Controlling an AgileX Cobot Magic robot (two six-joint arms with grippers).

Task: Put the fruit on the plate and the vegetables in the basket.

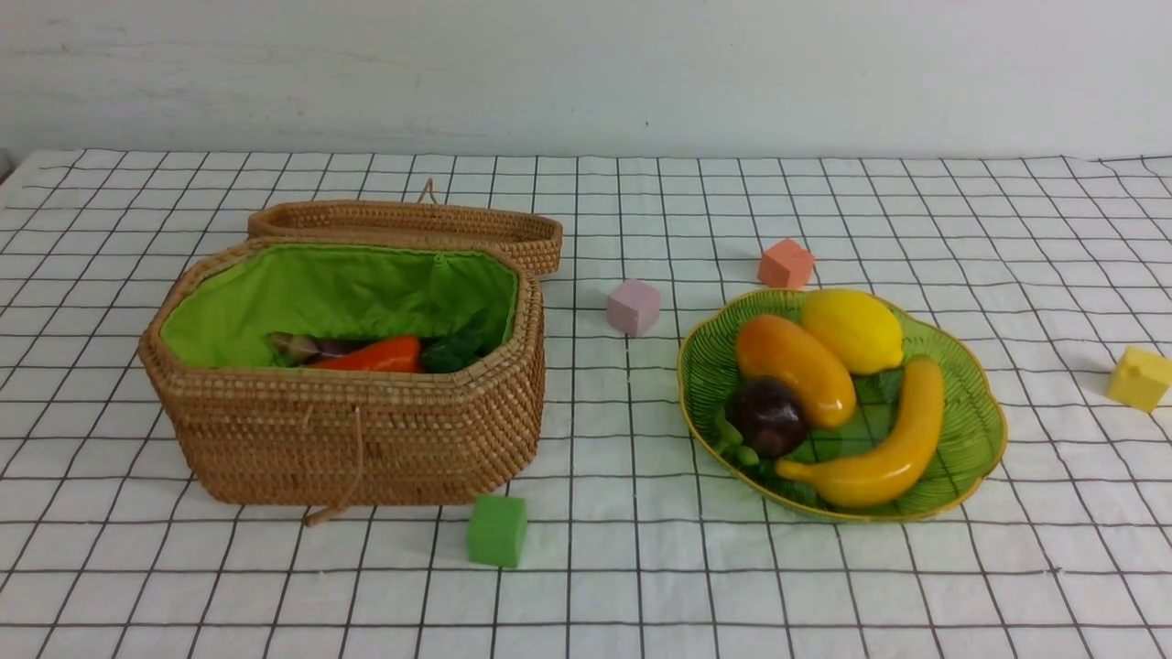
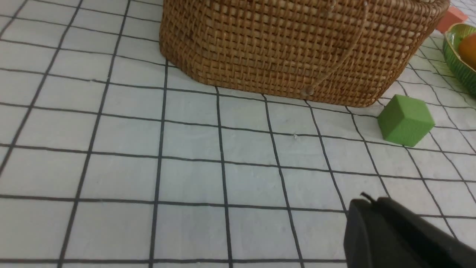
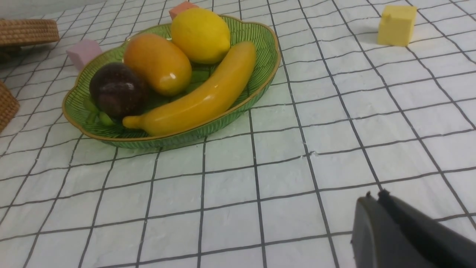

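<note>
Checked cloth (image 1: 641,567) is showing all fruit sitting on plate (image 1: 984,430): banana (image 1: 884,458), mango (image 1: 797,368), lemon (image 1: 853,329), mangosteen (image 1: 767,416). Vegetables (image 1: 371,355) are lying in basket (image 1: 357,430). Both grippers are barely showing, both shut and empty. Fruit's looking glossy, light, likely slippery; grip mid-body.

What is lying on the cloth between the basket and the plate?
In the front view, a pink cube sits between the basket and the plate; the rest there is bare cloth.
</note>
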